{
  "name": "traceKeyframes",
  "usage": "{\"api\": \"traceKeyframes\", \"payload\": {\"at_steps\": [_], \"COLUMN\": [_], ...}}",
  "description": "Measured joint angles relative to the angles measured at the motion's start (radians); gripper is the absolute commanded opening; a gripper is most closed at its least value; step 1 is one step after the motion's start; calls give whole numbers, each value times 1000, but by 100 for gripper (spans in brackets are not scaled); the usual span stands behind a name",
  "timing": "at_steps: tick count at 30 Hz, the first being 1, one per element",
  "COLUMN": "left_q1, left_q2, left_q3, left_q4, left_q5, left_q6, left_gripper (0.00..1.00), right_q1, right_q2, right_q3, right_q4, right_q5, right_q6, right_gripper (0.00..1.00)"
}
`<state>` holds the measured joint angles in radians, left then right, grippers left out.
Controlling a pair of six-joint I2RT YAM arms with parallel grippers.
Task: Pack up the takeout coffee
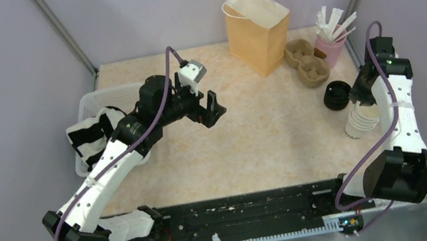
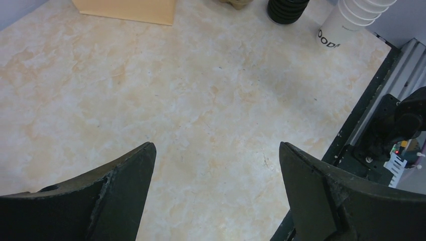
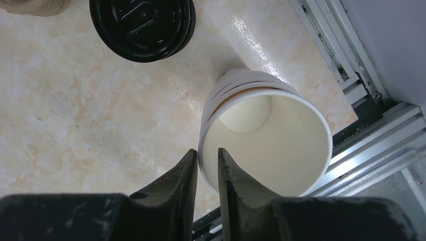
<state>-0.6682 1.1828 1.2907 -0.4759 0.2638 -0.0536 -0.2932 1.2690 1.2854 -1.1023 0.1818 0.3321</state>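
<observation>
Where the marbled table [image 2: 201,90] meets the metal rail on the right, a nested stack of white paper cups [image 3: 266,145] is seen standing upright, lidless, with dark lettering printed on the bottom cup. The right gripper [image 3: 207,151] is held over the near rim of the top cup, one finger outside the wall and the other inside it. The fingers are drawn nearly together with the cup wall between them; whether the wall is actually pinched cannot be told. Just beyond the cups, apart from them, a stack of black lids [image 3: 143,27] is set on the table. No lid is fitted on any cup in view.

The left gripper [image 2: 216,145] is held above the bare middle of the table, tilted toward the right side, its fingers spread wide with nothing between them.

At the back of the table a brown paper bag [image 1: 258,29] is stood upright with its mouth open. Just to its right a cardboard cup carrier [image 1: 308,61] is laid, and beside that, near the back right corner, a pink cup [image 1: 330,50] filled with white wrapped straws [image 1: 332,22] is placed. On the left side a white basket [image 1: 94,100] is seen behind the left arm, with a black-and-white striped cloth [image 1: 92,139] draped over its near edge.
</observation>
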Motion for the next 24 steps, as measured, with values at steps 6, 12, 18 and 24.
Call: {"api": "traceKeyframes", "payload": {"at_steps": [6,12,18,24], "left_q1": [-3,-5,-10,-16], "left_q2": [0,0,0,0], "left_q3": [0,0,0,0], "left_q4": [-6,-7,-8,-8], "left_q5": [-24,-31,-31,-31], "left_q6": [17,23,23,23], "left_gripper": [98,99,98,98], "right_q1": [0,0,0,0], "right_q2": [0,0,-11,-15], "right_q3": [-3,-3,-2,40], "right_q4": [2,1,-16,-65], "right_q5": [7,16,30,45], "right_q6": [-4,-11,-11,-11], "right_gripper": [9,0,0,0]}}
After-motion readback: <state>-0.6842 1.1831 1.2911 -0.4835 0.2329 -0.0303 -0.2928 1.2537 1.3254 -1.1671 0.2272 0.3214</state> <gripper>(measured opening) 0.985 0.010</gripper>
